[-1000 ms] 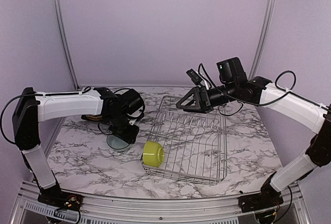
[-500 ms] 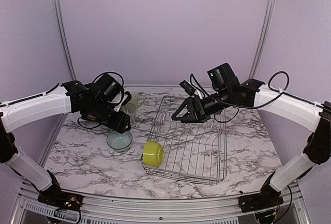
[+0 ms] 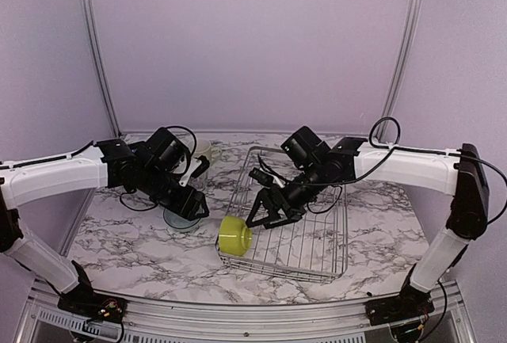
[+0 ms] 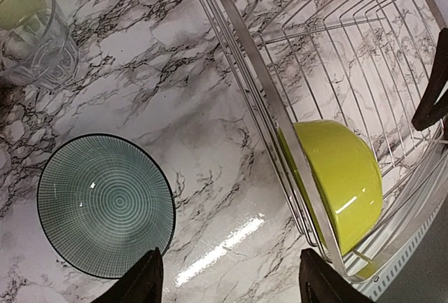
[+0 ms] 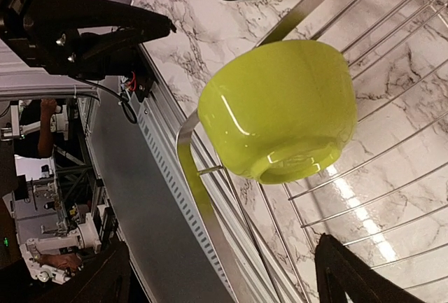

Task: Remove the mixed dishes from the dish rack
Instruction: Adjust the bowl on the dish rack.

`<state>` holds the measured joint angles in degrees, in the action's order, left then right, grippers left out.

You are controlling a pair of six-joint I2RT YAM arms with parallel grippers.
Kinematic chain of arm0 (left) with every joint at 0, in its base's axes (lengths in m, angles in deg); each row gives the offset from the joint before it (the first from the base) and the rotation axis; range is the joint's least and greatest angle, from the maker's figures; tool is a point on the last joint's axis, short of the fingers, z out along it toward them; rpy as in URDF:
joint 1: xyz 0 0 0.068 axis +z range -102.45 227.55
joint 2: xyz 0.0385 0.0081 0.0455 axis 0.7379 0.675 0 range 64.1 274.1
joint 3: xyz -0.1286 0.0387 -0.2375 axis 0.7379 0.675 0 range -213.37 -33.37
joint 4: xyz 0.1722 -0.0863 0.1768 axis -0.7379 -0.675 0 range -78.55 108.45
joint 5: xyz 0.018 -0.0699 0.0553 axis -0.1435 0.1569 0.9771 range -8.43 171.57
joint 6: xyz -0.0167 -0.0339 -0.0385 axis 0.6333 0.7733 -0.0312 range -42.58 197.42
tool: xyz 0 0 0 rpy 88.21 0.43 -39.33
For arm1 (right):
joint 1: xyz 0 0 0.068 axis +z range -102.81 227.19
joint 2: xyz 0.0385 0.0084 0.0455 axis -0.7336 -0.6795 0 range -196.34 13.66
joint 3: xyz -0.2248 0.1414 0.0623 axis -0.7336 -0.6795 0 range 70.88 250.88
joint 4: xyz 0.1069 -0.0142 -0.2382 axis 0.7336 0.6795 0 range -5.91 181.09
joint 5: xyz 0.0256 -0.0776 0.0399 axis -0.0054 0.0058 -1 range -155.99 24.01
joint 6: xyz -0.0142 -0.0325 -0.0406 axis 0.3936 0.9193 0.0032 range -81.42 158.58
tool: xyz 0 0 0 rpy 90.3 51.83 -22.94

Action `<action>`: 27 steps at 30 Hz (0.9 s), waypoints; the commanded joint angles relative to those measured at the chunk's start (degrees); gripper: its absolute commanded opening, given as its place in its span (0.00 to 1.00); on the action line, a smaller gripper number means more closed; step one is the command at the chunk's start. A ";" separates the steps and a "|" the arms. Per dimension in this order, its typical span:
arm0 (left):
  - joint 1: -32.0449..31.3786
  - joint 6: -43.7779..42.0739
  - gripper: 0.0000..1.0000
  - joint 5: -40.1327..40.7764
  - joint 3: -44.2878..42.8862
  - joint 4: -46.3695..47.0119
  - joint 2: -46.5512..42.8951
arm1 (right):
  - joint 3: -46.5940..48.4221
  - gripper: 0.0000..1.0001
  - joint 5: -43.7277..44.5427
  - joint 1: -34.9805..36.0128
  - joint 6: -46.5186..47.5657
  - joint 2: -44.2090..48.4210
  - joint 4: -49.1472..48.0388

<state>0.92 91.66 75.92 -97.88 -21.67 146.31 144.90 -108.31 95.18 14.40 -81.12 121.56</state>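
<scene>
Eyes on the glossy lime-green bowl (image 3: 235, 234), tipped on its side in the near-left corner of the large silver wire-grid dish rack (image 3: 343, 224). Mouth turned toward the rack's low left wall, foot ring showing in the right wrist view. No other dish visible inside.

Hanging just over it, the right hand (image 3: 265, 218), spread wide and gripping nothing. Off to the left, above the marble tabletop (image 3: 119, 232), the left hand (image 3: 188, 207), also parted and empty. Directly below that, the pale ribbed bowl (image 3: 182, 218), standing outside the rack near the small clear glass (image 4: 31, 37) and the pale green mug (image 3: 207, 151).

Judging by the shine: hard, stiff, smooth-glazed, probably slick under the pads and breakable if dropped. Looks light enough for one hand. Little sense in squeezing across the round belly, too likely to squirt free. Better to pinch the rim at its upper edge, one finger inside and one outside, clear of the wires. Then straight up and away from the wall, minding the tines.
</scene>
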 commanded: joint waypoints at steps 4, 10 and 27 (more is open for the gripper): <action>-1.15 1.21 0.68 -3.97 2.84 4.99 0.92 | 1.18 0.88 -0.59 3.02 -5.24 -1.94 -1.73; -2.32 2.36 0.68 -5.40 3.86 7.47 1.47 | -0.58 0.89 -0.65 3.45 -9.53 -2.03 -4.98; -2.85 3.76 0.68 -5.02 3.36 7.94 4.59 | -2.29 0.89 1.20 3.41 -14.60 -2.33 -7.81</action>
<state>-1.60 94.83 71.27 -94.64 -14.91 149.99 143.43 -108.01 98.17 1.63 -83.09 115.95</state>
